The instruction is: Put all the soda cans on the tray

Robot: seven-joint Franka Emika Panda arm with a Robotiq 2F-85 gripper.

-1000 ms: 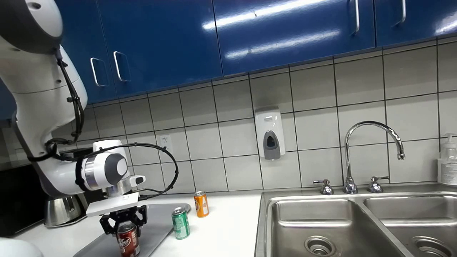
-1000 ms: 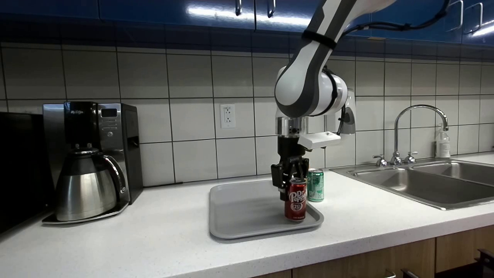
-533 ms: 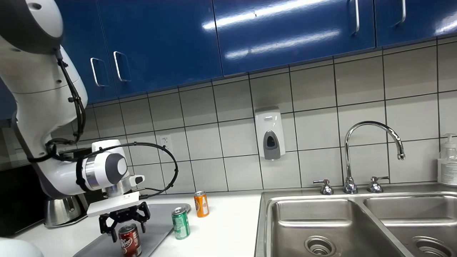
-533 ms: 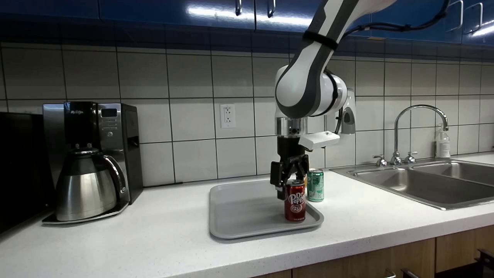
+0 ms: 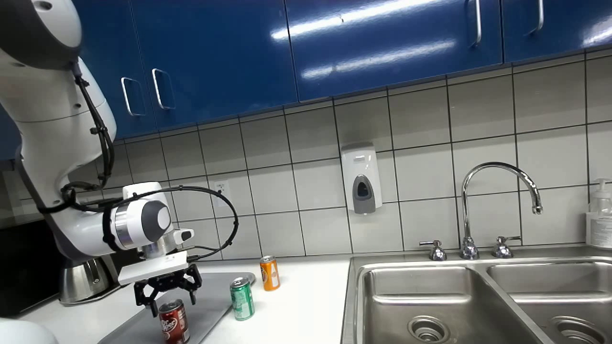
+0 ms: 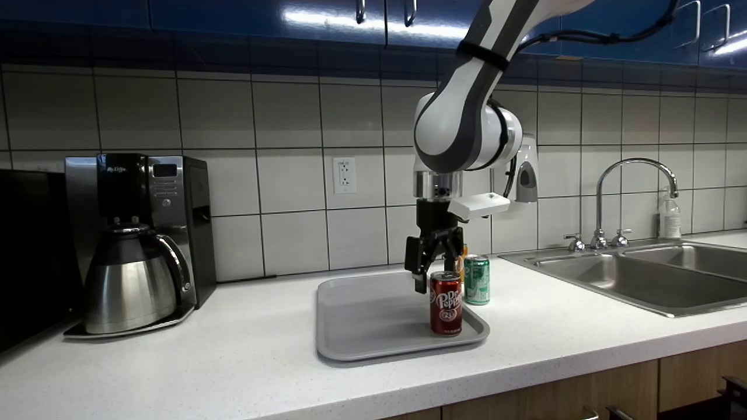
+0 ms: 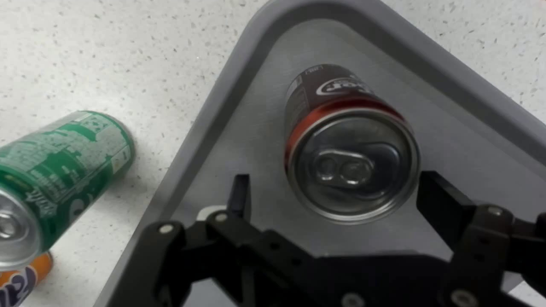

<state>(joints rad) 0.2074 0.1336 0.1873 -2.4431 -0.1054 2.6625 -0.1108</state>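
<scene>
Prob. release step: red can stood on tray, gripper spread, holding nothing; next move called for lifting clear, then fetching green can & orange can, approx. 2 o'clock of red can in an exterior view.

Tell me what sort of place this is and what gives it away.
Most likely a kitchen: the rectangular stainless-steel double sink and boxy black-and-steel coffee maker show that. The white-and-grey plastic wall dispenser hints at a shared one, perhaps an office break room.
</scene>
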